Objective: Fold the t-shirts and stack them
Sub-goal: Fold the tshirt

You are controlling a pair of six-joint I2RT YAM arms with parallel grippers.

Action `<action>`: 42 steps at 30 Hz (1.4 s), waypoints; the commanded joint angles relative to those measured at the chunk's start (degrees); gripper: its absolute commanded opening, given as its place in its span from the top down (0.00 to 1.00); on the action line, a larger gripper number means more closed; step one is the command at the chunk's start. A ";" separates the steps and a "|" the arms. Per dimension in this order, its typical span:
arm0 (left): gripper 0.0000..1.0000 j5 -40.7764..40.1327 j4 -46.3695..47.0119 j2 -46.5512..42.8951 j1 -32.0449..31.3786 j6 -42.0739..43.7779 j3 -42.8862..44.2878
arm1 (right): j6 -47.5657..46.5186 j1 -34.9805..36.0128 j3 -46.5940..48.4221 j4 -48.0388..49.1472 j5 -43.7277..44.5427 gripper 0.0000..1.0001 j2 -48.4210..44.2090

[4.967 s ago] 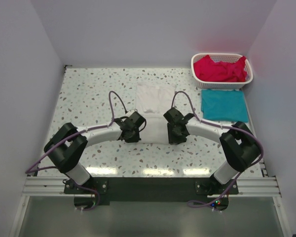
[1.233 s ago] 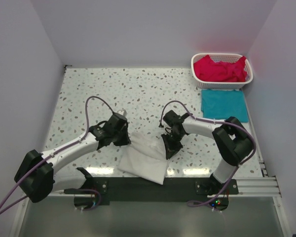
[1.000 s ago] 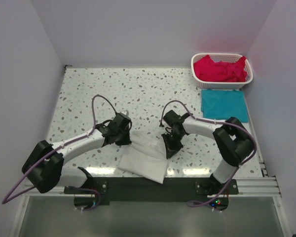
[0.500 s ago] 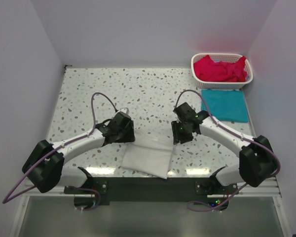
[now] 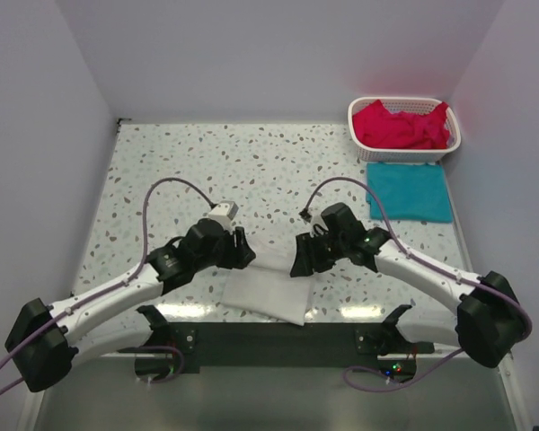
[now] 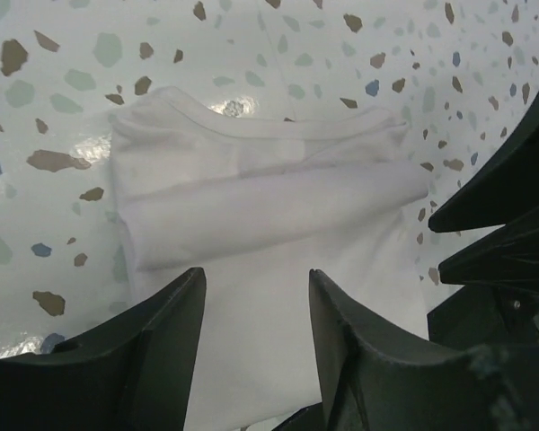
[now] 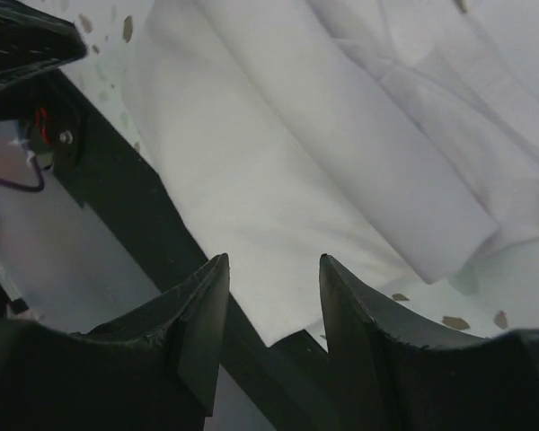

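Observation:
The white t-shirt (image 5: 265,285) lies folded at the near edge of the table, one corner over the black front rail. My left gripper (image 5: 241,255) hovers open and empty over its left side. In the left wrist view the shirt (image 6: 269,202) fills the space beyond the gripper (image 6: 256,280). My right gripper (image 5: 300,261) is open and empty over the shirt's right side. The right wrist view shows the shirt's folds (image 7: 278,153) beyond the gripper (image 7: 271,269). A teal t-shirt (image 5: 409,191) lies folded flat at the right. Red-pink t-shirts (image 5: 400,126) are piled in the basket.
The white lattice basket (image 5: 404,154) stands at the back right corner, just behind the teal shirt. The speckled table (image 5: 207,171) is walled on three sides. The black front rail (image 7: 117,189) runs under the shirt's near corner.
Both grippers have risen over the white shirt's near part, the right one moving left and toward the front edge. Five seconds ago the shirt lay at mid-table; it now lies folded at the front edge.

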 commanded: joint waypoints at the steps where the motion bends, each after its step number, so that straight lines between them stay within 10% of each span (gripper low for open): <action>1: 0.47 6.04 7.35 2.01 -0.93 4.17 -2.76 | 1.82 1.53 -1.57 12.40 -8.72 0.51 2.72; 8: 0.63 7.46 12.01 14.05 -1.02 5.15 0.84 | 0.94 0.40 -2.80 17.67 -6.97 0.54 10.71; 27: 0.64 10.36 21.34 36.02 8.99 -0.48 6.30 | -0.37 -20.34 -1.49 23.05 -15.84 0.59 32.33; 42: 0.41 15.82 27.49 23.66 12.08 -2.67 4.12 | 10.06 -24.75 -0.42 35.24 -22.70 0.52 22.51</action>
